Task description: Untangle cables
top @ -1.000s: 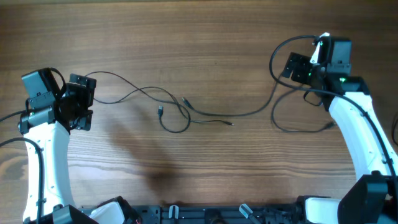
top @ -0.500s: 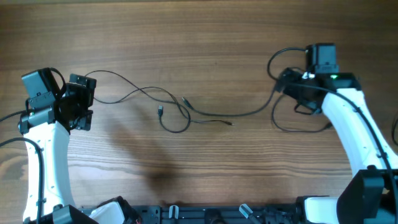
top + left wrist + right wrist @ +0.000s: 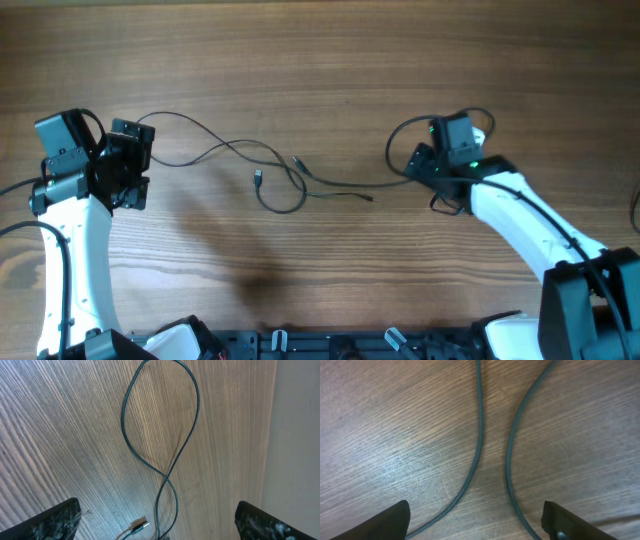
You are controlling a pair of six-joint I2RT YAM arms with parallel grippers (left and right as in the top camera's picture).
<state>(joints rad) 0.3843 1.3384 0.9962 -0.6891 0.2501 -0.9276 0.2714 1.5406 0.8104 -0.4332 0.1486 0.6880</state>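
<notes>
Right hand (image 3: 477, 522) spread wide, holds nothing; cable strands (image 3: 478, 435) lie at 12 o'clock, running 12 to 6.

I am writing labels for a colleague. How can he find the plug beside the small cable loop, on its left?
On the wooden table, look near the middle for the small cable loop. The plug lies at the loop's upper left edge. It is the leftmost loose end; the other plug lies farther from the robot and further right.

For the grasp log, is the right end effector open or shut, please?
Open: the right end effector shows fingers far apart, cable strands loose between them.
</notes>
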